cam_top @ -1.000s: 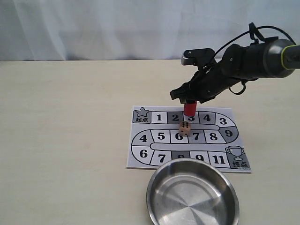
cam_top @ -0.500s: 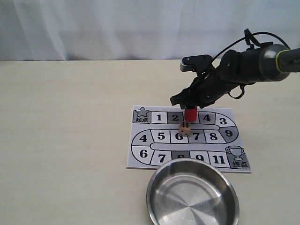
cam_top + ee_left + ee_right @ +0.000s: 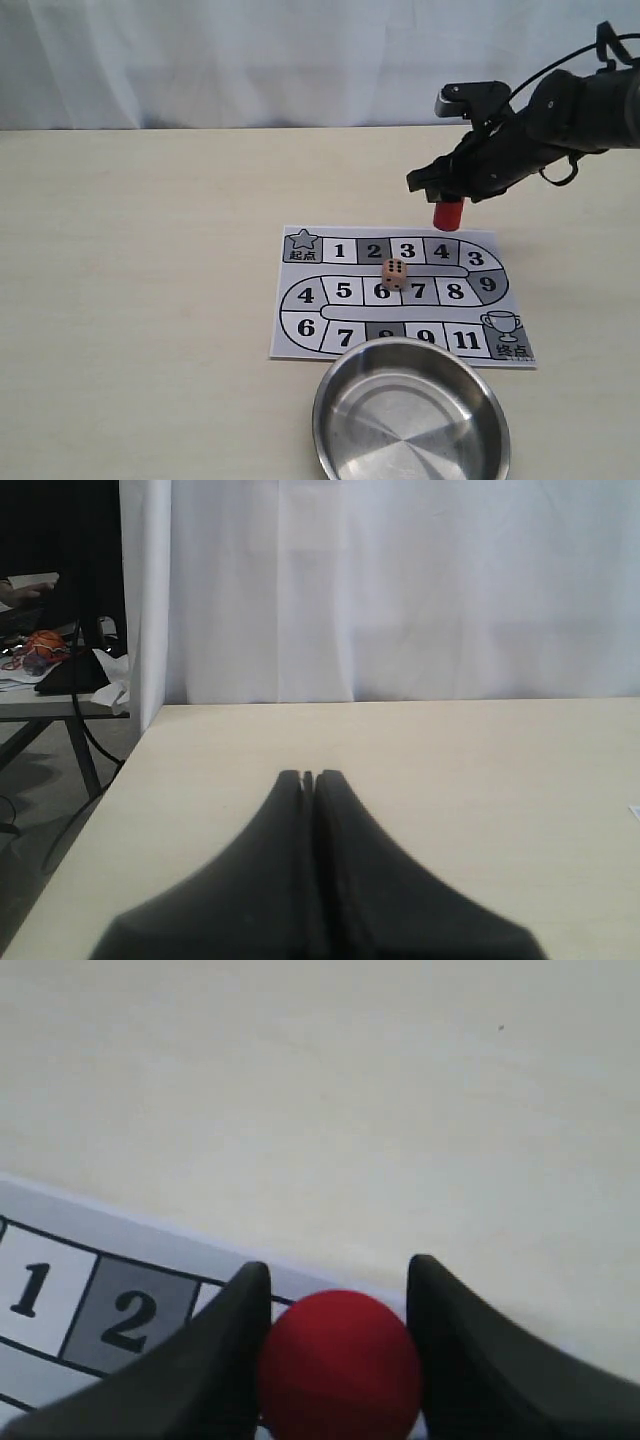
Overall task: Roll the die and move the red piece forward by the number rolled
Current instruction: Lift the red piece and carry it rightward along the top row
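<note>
The right gripper was clamped on the red piece, which hung upright (long axis vertical) clear of the board, above its far edge by squares 3 and 4, so the track lay below it and nearer the camera. The left gripper was pressed shut on nothing, outside the exterior view. There was one red piece, one die on the board near squares 6 and 7, and one metal bowl.

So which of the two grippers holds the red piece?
The right gripper: the red piece is clamped in it. The left gripper is shut, with nothing in it.
</note>
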Motion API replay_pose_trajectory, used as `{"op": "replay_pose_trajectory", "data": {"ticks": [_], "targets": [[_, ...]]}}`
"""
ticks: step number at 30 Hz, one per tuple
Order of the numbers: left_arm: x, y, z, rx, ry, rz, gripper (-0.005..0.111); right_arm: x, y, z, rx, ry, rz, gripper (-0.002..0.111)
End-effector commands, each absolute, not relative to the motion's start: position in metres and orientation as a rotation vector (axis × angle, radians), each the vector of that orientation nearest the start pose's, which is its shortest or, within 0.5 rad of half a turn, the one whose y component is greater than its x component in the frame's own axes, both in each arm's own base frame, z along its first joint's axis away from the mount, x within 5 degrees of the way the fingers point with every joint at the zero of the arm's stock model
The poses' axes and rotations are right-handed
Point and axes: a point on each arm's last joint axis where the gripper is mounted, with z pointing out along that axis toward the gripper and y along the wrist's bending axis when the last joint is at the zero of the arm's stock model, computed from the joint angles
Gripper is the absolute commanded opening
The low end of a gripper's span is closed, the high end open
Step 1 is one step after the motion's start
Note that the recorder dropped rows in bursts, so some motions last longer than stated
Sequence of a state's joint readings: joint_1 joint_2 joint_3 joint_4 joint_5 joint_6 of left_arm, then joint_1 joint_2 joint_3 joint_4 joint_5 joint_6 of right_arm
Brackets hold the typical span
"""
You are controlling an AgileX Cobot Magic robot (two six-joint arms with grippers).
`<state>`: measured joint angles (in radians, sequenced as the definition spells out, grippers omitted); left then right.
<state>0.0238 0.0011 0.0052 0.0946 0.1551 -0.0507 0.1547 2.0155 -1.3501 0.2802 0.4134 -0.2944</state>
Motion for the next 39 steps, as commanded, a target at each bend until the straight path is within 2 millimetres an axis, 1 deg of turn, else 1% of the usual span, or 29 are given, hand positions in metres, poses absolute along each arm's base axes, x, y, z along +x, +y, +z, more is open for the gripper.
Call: {"op": "replay_pose_trajectory", "data": {"ticks": [1, 5, 6, 8, 12, 15, 19, 29, 31, 36, 39], "targets": [[0.056, 0.003, 0.2, 0.004, 1.625, 0.061, 0.0, 0.415, 0.072, 0.154, -0.293, 2.493, 0.141, 0.004], [0.056, 0.003, 0.2, 0.004, 1.625, 0.061, 0.0, 0.405, 0.067, 0.136, -0.23, 2.451, 0.11, 0.004], [0.056, 0.003, 0.2, 0.004, 1.625, 0.061, 0.0, 0.403, 0.066, 0.131, -0.197, 2.449, 0.113, 0.004], [0.056, 0.003, 0.2, 0.004, 1.625, 0.061, 0.0, 0.4, 0.065, 0.122, -0.184, 2.465, 0.112, 0.004], [0.056, 0.003, 0.2, 0.004, 1.625, 0.061, 0.0, 0.398, 0.066, 0.117, -0.217, 2.496, 0.111, 0.004], [0.056, 0.003, 0.2, 0.004, 1.625, 0.061, 0.0, 0.398, 0.066, 0.119, -0.218, 2.498, 0.113, 0.004], [0.056, 0.003, 0.2, 0.004, 1.625, 0.061, 0.0, 0.398, 0.066, 0.126, -0.217, 2.481, 0.114, 0.004], [0.056, 0.003, 0.2, 0.002, 1.627, 0.059, 0.0, 0.396, 0.063, 0.156, -0.207, 2.409, 0.117, 0.004], [0.056, 0.003, 0.2, 0.002, 1.627, 0.059, 0.0, 0.395, 0.059, 0.162, -0.196, 2.407, 0.117, 0.004], [0.056, 0.003, 0.2, 0.002, 1.627, 0.059, 0.0, 0.394, 0.043, 0.159, -0.152, 2.429, 0.1, 0.004], [0.056, 0.003, 0.2, 0.002, 1.627, 0.059, 0.0, 0.39, 0.039, 0.15, -0.13, 2.437, 0.089, 0.004]]}}
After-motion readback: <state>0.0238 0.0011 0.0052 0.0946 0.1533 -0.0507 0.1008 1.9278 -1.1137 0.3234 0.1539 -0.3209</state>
